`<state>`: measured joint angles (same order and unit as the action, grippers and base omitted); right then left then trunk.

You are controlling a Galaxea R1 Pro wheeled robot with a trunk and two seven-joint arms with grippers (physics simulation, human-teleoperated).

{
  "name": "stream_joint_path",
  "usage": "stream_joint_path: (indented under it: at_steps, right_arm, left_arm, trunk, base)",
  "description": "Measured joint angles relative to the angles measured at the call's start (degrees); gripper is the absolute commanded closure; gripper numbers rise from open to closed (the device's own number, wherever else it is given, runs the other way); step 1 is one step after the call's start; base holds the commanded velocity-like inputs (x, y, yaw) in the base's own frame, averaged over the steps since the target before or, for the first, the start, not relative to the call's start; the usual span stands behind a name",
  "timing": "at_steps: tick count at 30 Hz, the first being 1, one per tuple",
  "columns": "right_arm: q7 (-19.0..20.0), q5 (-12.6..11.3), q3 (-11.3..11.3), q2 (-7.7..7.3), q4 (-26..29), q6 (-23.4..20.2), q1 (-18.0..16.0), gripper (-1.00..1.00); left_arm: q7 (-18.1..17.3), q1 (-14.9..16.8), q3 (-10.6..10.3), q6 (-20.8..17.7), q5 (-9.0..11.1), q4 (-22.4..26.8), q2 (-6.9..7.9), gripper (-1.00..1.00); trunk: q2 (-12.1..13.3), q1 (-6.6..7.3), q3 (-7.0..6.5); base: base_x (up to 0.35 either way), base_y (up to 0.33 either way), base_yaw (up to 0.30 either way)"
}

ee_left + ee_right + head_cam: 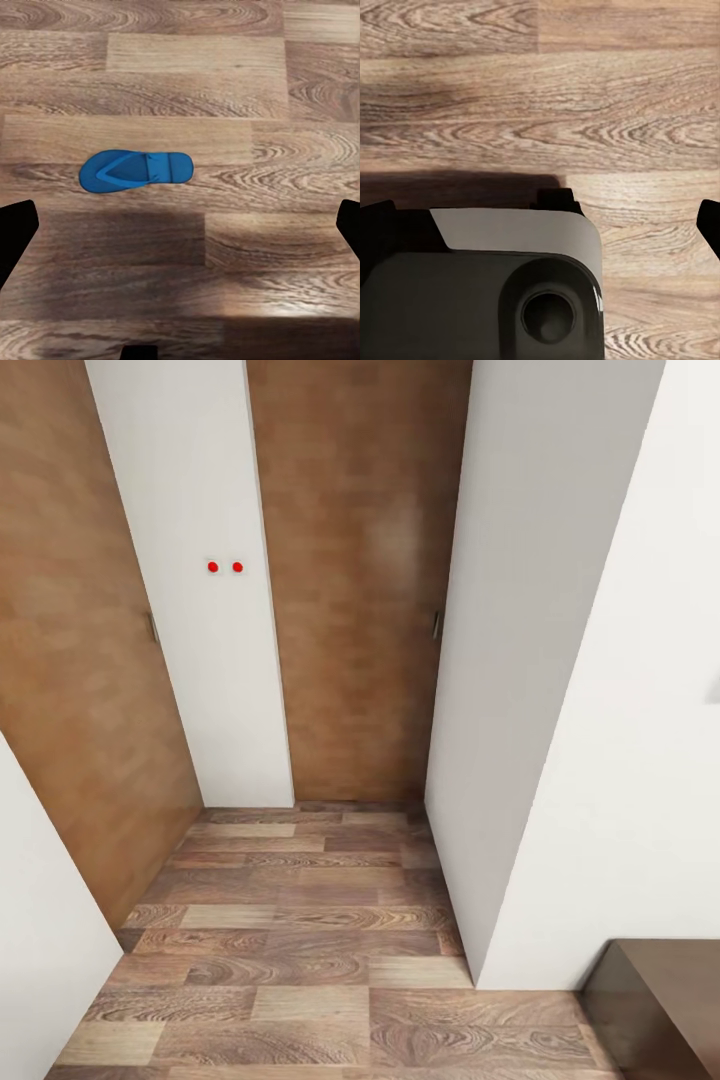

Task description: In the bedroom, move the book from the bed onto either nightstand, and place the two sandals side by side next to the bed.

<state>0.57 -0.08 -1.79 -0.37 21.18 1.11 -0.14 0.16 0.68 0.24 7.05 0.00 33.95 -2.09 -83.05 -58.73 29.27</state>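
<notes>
One sandal [136, 169] is all I count of the pair: a bright blue flip-flop lying flat on the wood-plank floor [195, 75], left of centre in my left wrist view. Its long axis runs across that frame, along the planks, with the broad toe end and the V of the straps toward the frame's left and the narrower heel toward the right. Nothing touches it or stands around it (just bare boards, with a darker shadow band below it in the frame).

My left pincer [180, 225] is spread apart, its two dark fingertips [15, 232] sitting at the left and right edges of that frame, holding nothing. My right pincer [544, 225] is likewise apart and empty, with one dark fingertip [709, 225] at the right edge; part of my own grey and white base [487, 292] fills the lower left of that frame.

In the head view I face a narrow passage: two brown wooden doors [360, 580], one on the left and one ahead, white walls [560, 660] between and beside them, and two small red dots [225, 567] on the white panel. A dark brown piece of furniture [665, 1000] shows its corner at lower right.
</notes>
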Motion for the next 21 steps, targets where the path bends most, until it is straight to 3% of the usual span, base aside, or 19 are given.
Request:
stream_joint_path:
  at_steps: [21]
  right_arm:
    - [0.1,0.0,0.0,0.00,0.0,0.0,0.0,-1.00]
  left_arm:
    - [0.0,0.0,0.0,-0.1,0.0,0.5,0.10,-1.00]
  trunk:
    - [0.0,0.00,0.00]
  base:
    - [0.000,0.000,0.000]
